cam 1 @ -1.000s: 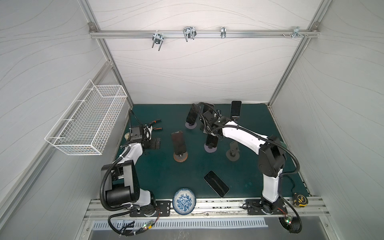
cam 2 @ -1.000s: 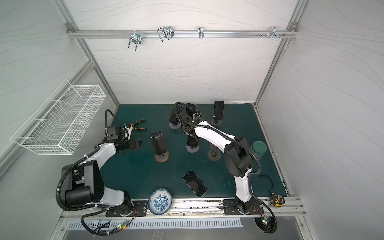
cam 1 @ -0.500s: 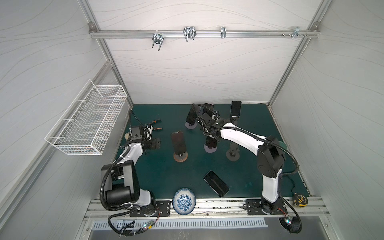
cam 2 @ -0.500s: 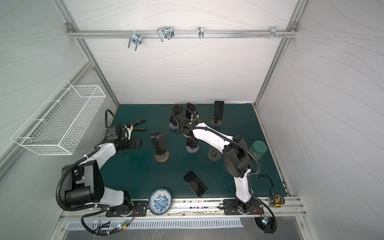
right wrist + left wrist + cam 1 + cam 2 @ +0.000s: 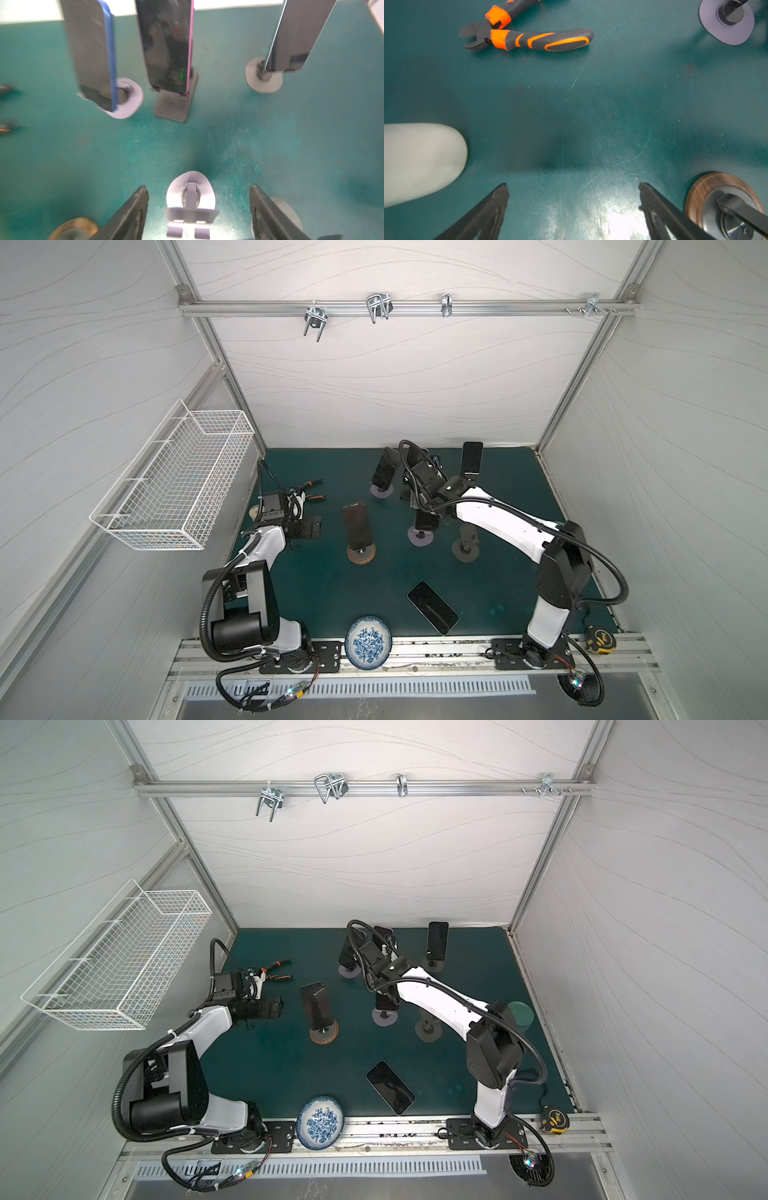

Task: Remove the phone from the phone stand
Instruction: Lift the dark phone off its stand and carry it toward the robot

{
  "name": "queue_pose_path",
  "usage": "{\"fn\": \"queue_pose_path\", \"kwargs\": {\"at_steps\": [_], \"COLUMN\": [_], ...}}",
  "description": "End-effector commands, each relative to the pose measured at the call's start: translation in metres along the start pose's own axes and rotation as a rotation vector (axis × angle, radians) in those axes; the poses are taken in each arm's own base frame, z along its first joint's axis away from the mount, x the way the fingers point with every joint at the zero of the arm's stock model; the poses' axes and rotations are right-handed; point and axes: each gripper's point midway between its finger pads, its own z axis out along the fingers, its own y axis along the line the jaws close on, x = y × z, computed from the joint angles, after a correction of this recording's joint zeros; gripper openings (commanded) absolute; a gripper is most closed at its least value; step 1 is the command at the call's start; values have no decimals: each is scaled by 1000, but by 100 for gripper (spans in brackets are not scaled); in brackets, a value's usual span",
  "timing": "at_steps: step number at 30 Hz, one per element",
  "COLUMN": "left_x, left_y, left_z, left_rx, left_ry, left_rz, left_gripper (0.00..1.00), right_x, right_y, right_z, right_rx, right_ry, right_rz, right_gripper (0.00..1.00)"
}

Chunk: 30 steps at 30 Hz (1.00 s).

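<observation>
**Progress.** One phone (image 5: pixel 432 608) is laid flat, apart from the lavender-based stand (image 5: pixel 176 187); other phones (image 5: pixel 471 458) are mounted. Over it the right gripper (image 5: pixel 197 187) is open.

Both top views are bright and evenly lit from overhead. The white walls (image 5: pixel 395 377) look washed out, and the wide lens splays them outward toward the corners. Shadows on the green mat (image 5: pixel 324 585) are soft and sit close under things. Beneath my left claw (image 5: pixel 573 187) the picture is sharp, with a white glare patch (image 5: pixel 623 224) on the mat beside a broad dark shadow. A pale blob (image 5: pixel 419 162) close to that lens is out of focus. The view from my right claw (image 5: pixel 198 187) is smeared by motion blur, leaving the phones (image 5: pixel 166 45) soft-edged.
</observation>
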Motion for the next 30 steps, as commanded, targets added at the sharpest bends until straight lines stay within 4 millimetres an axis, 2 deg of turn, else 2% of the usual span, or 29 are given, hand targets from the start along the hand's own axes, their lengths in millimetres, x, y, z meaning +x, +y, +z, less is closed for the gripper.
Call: {"fn": "queue_pose_path", "kwargs": {"at_steps": [1,4,7,13,22,30], "left_x": [-17,-18,-17,-18,-16,-13], "left_y": [-2,-3,-2,-1,-2,0], "left_z": [-9,-9,-10,-8,-7,-7], "left_rx": [10,13,7,9,16,4], "left_ry": [-46,-49,-45,-38,-26,-16], "left_rz": [18,21,22,17,14,18], "left_gripper": [99,99,99,99,99,98], "right_x": [-20,-20,-10,37,125,183], "right_y": [6,3,-4,-15,-35,-47], "right_z": [-34,-51,-67,-86,-79,-57], "right_rx": [-94,-136,-179,-295,-347,-332], "right_ry": [-74,-78,-54,79,313,464], "right_rz": [-32,-68,-116,-264,-502,-605], "right_gripper": [67,67,66,64,62,61]}}
